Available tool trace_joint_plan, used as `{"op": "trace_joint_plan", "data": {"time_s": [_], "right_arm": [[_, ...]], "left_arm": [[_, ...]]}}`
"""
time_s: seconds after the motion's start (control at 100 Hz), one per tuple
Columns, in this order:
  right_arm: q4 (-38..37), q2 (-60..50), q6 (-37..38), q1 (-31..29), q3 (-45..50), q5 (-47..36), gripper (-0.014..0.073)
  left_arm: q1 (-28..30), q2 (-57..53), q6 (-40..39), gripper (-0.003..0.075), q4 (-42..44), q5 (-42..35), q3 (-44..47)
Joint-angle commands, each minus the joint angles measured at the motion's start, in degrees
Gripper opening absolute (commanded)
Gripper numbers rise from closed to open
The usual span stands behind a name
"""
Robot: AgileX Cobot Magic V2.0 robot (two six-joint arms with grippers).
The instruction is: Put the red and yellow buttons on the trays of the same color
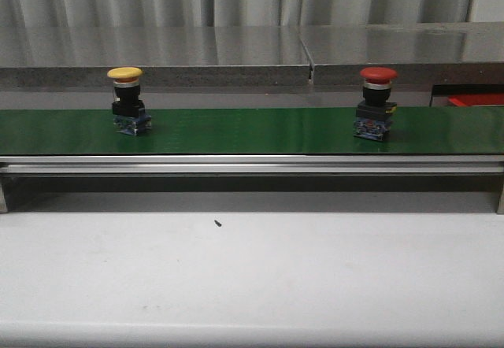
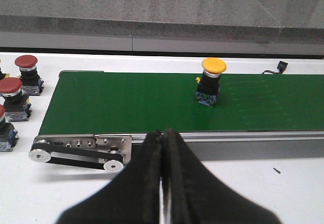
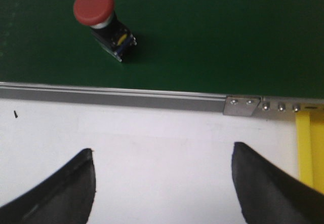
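The yellow button [image 2: 213,80] stands upright on the green conveyor belt [image 2: 126,102], well ahead of the left jaws [image 2: 163,148] and off to one side of their line; those jaws are clenched, pads pressed together with nothing between them. The red button [image 3: 101,19] stands on the same belt, ahead of the right jaws [image 3: 163,183] and off toward one finger; these jaws are released, spread wide over bare white bench [image 3: 152,133], holding nothing.

Only the front view shows both buttons at once, well apart on the belt, the yellow one [image 1: 129,101] left and the red one [image 1: 376,104] right; neither arm appears there. Only the left wrist view shows spare red buttons [image 2: 20,84] on the bench past the belt's end roller [image 2: 39,155]. Only the right wrist view shows a yellow strip [image 3: 305,148], cut off by the frame, so whether it is the yellow tray cannot be told. A red shape [image 1: 476,98] at the front view's far right is likewise cut off.
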Motion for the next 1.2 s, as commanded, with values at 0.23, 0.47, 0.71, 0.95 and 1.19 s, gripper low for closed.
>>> {"op": "trace_joint_plan", "data": {"time_s": [0.23, 0.47, 0.71, 0.95, 1.19], "right_arm": [[0.6, 9.5, -5.8, 0.0, -9.4, -1.7, 0.0588], [0.6, 19.8, -7.6, 0.0, -17.1, -0.2, 0.0588], [0.3, 27.8, -9.1, 0.0, -23.8, -0.5, 0.0587], [-1.4, 35.8, -9.5, -0.1, -28.8, -0.8, 0.0571], [-1.5, 37.2, -7.4, -1.3, -32.1, 4.0, 0.0139]], "left_arm": [[-0.4, 0.2, -0.1, -0.0019, -0.9, -4.7, -1.5], [-0.4, 0.2, -0.1, -0.0019, -0.9, -4.7, -1.5], [-0.4, 0.2, -0.1, -0.0019, -0.9, -4.7, -1.5], [-0.4, 0.2, -0.1, -0.0019, -0.9, -4.7, -1.5], [-0.4, 0.2, -0.1, -0.0019, -0.9, -4.7, -1.5]]}}
